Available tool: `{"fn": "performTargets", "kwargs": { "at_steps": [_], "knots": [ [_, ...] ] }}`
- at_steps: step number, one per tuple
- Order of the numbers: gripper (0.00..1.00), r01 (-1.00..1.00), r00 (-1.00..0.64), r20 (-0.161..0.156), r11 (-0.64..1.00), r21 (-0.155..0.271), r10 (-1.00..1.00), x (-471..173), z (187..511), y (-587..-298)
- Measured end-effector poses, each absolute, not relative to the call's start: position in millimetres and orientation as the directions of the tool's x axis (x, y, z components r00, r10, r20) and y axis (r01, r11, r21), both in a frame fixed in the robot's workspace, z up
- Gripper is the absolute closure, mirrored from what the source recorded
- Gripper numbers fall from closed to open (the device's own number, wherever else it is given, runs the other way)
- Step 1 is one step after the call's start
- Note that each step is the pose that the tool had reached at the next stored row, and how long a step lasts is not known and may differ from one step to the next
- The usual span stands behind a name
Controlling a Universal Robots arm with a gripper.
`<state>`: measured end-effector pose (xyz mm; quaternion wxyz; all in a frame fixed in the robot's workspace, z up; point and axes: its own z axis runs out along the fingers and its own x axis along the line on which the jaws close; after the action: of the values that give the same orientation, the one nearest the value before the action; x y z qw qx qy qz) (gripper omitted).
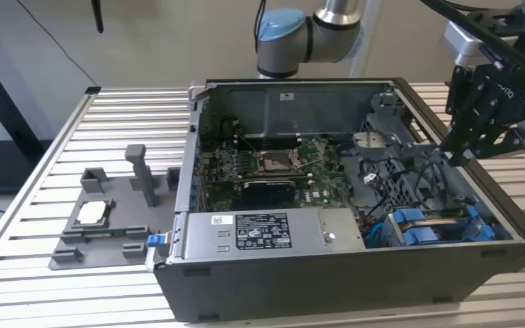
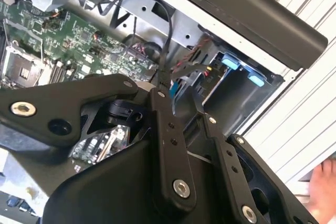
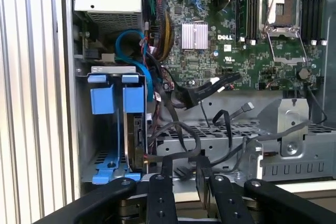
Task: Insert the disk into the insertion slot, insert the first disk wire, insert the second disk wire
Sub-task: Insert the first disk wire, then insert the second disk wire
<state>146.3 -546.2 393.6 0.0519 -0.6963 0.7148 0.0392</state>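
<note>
Silver-grey rectangular disk in bright blue plastic carrier [image 3: 134, 98] seen seated in dark grey sheet-metal insertion slot [image 3: 80, 129], at corner of open black computer case [image 1: 335, 287] set on slatted metal desk [image 1: 25, 287]. Black pincer [image 3: 181, 174] held near slot, beside loose black wires [image 3: 178, 135]; it is partly open, with nothing seen held.

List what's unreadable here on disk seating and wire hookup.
- Disk seating depth: first wrist view, seen end-on; blue tabs cover its body.
- Wire plugs at the disk: first wrist view, buried behind black cables.
- Insertion slot floor: second wrist view, blocked by the gripper.
</note>
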Motion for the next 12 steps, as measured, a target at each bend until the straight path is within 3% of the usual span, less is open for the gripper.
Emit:
{"fn": "performTargets", "kwargs": {
  "at_steps": [12],
  "knots": [
    [0.67,-0.999,-0.027,-0.120,0.030,-0.020,-0.992,141.7,393.7,-541.2]
  ]
}}
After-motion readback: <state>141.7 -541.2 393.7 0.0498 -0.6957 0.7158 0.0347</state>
